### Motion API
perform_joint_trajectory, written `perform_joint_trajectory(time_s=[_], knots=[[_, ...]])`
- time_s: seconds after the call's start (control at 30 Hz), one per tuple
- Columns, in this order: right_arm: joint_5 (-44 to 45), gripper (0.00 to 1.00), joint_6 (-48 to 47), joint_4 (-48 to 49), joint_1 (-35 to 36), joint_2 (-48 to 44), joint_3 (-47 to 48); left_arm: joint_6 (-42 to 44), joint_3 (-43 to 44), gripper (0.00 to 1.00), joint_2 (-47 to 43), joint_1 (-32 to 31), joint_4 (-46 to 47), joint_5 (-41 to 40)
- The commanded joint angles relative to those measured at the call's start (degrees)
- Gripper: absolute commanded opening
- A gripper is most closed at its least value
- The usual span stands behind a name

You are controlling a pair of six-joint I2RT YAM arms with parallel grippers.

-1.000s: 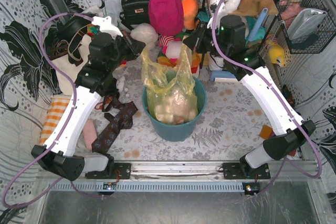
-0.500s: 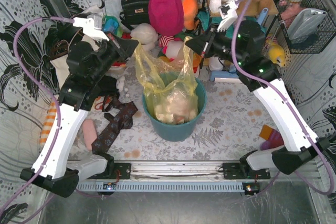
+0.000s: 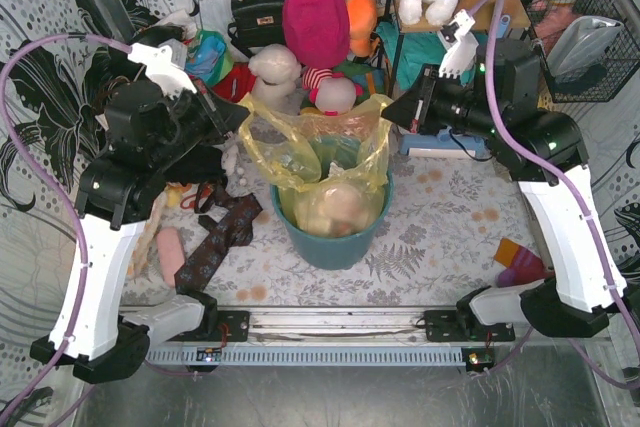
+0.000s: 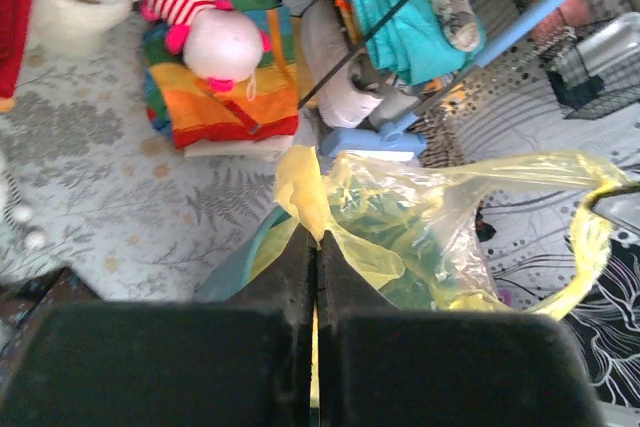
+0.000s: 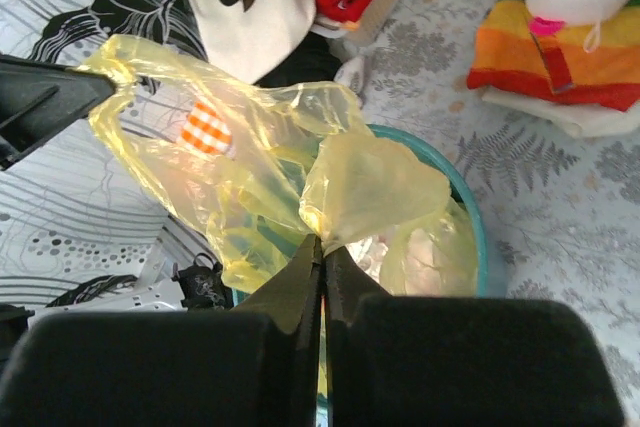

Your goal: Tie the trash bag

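Note:
The trash bag (image 3: 318, 162) is thin yellow-green plastic with crumpled white paper inside; it sits in the teal bin (image 3: 335, 242) at the table's middle. Its mouth is stretched wide between my two grippers, above the bin. My left gripper (image 3: 243, 115) is shut on the bag's left top corner; in the left wrist view the plastic (image 4: 390, 217) is pinched between the closed jaws of the left gripper (image 4: 316, 237). My right gripper (image 3: 390, 112) is shut on the right top corner; the right wrist view shows the right gripper (image 5: 322, 242) clamped on a bag flap (image 5: 370, 187).
Soft toys, a magenta bag (image 3: 315, 17), a black handbag (image 3: 258, 12) and a striped cloth (image 4: 225, 107) crowd the back. A cream tote (image 5: 255, 22) and dark patterned cloth (image 3: 215, 242) lie left of the bin. A wire basket (image 3: 585, 37) hangs at the right wall.
Both grippers have moved apart and toward the front, each still holding its corner. The bag's mouth, bunched upright a second ago, is now pulled wide open over the bin.

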Motion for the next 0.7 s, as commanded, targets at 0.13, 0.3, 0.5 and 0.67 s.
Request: perform_joint_trajectory(time_s=[0.13, 0.3, 0.5, 0.67], knots=[[4.57, 0.00, -2.00, -11.33, -0.27, 3.84, 12.64, -0.53, 12.21, 0.05, 3.20, 0.26, -5.86, -0.33], [2.98, 0.00, -0.72, -8.89, -0.27, 4.59, 14.49, -2.74, 16.63, 0.11, 4.74, 0.27, -5.70, 3.63], [-0.90, 0.13, 1.41, -4.15, -0.20, 3.46, 12.54, -4.87, 14.95, 0.26, 3.73, 0.27, -2.21, 7.85], [-1.59, 0.44, 2.09, -4.69, -0.25, 0.87, 8.42, -3.55, 17.88, 0.52, 3.65, 0.27, -7.00, 4.19]])
